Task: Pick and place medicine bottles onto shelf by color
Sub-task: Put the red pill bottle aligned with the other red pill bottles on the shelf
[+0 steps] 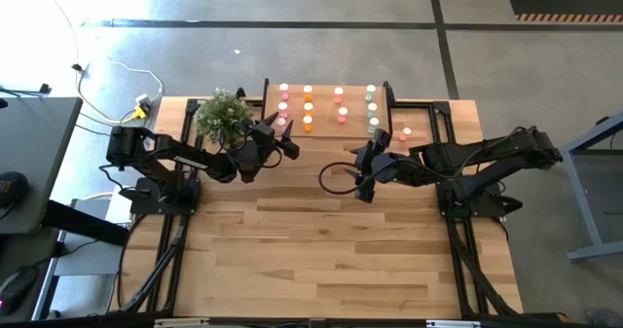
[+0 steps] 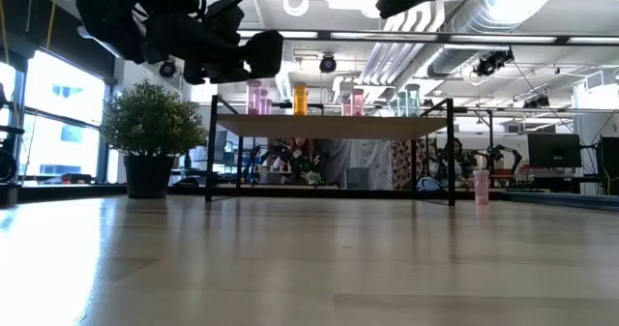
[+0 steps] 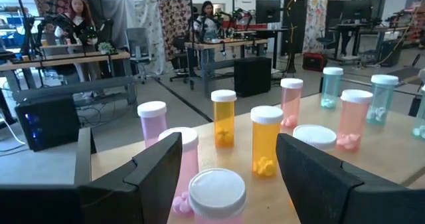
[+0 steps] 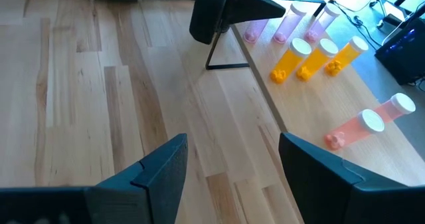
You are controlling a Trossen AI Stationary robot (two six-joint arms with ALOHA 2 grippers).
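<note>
Above, the shelf [image 1: 326, 87] carries medicine bottles [image 1: 308, 109] in columns: pink, orange, red-pink, pale green. Left gripper [image 1: 286, 139] hovers at the shelf's near-left corner, fingers [image 3: 159, 164] spread around a pink bottle [image 3: 216, 197] standing on the board, not clamping it. Right gripper [image 1: 360, 175] hangs before the shelf, fingers [image 4: 166, 164] released, empty. One pink bottle [image 2: 481, 186] stands on the tabletop [image 1: 321, 260] right of the shelf.

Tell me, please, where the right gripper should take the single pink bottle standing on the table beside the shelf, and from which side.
Grip the pink bottle on its round body just below the white cap, probably coming from above with the open right gripper. It stands upright and alone, apart from the shelf leg, so fingers fit on both sides.
</note>
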